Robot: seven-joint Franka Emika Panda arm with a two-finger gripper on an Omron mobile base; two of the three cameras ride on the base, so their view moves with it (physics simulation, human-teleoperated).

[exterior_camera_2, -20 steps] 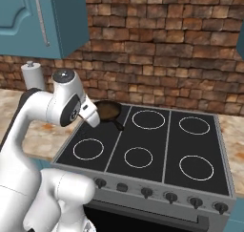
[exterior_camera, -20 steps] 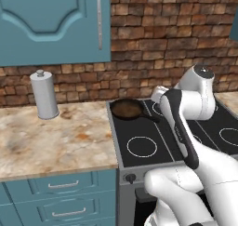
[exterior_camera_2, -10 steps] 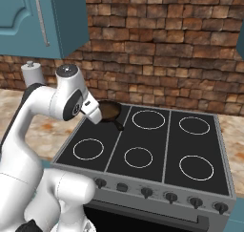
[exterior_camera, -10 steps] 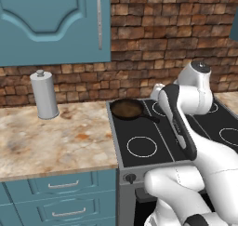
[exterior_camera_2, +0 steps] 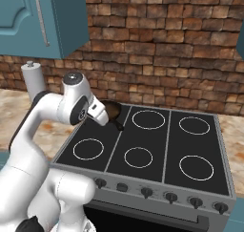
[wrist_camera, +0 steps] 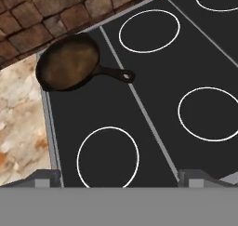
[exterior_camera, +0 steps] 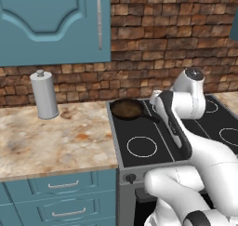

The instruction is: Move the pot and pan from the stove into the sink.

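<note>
Jaws spread wide, nothing between them — gripper [wrist_camera: 119, 178] hovering above the stove [wrist_camera: 153, 109].

The pan [wrist_camera: 69, 62] sits in the upper left of the hand view, on the back-left corner of the cooktop, just beside the counter [wrist_camera: 18, 109]; its long thin handle [wrist_camera: 116, 74] points toward the frame centre. In the left base view the pan [exterior_camera: 127, 109] lies at mid-frame, left of the arm. Handling judgement: rigid, probably fairly heavy, with weight concentrated in the bowl — a grasp far out on the handle would let it droop or twist. Take hold of the handle close to the bowl, jaws across its narrow width.
</note>
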